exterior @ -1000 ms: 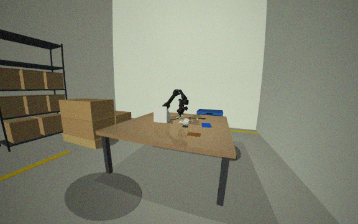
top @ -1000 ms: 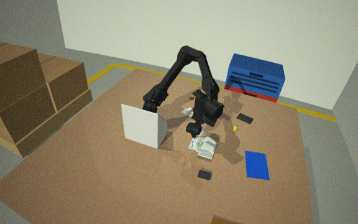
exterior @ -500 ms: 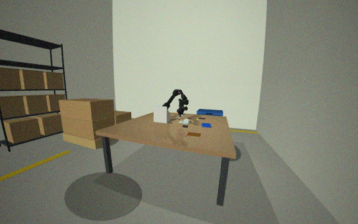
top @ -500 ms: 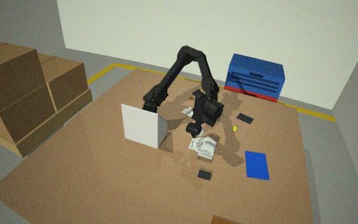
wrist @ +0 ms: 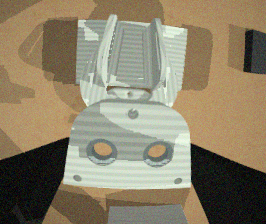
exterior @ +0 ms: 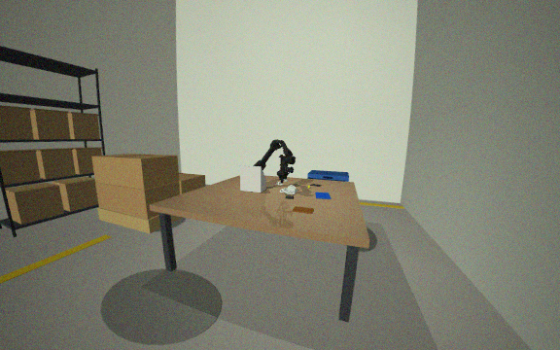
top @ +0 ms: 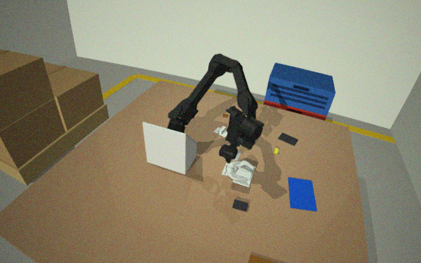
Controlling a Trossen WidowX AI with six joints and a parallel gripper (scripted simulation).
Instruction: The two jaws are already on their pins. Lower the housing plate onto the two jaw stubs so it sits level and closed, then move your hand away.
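Grasping one housing plate (top: 237, 155) (wrist: 129, 131), the single hand (top: 232, 155) (exterior: 282, 181) (wrist: 129, 147) has its two black fingers on opposite edges of the part. The plate is white, with a rounded top edge, a straight lower edge, two large round through-holes and three small round marks. It lies between the fingers, beside one white base assembly (top: 243, 174) (exterior: 289, 190) (wrist: 85, 57), overlapping its near end in the wrist view; contact between them cannot be determined. The assembly carries two upright, thin-walled jaws flanking one recessed channel. Fine parallel shading bands cross both parts.

On the wood-toned worktop (top: 104, 183) (exterior: 241, 214), locate these items:
- two dark rectangular blocks, one near (top: 240, 205) (exterior: 289, 197) (wrist: 256, 52), one far (top: 288, 139) (exterior: 315, 185);
- one flat blue rectangle (top: 302, 194) (exterior: 323, 195);
- one small yellow piece (top: 276, 150) (exterior: 309, 187);
- one smooth white box (top: 164, 147) (exterior: 252, 179).
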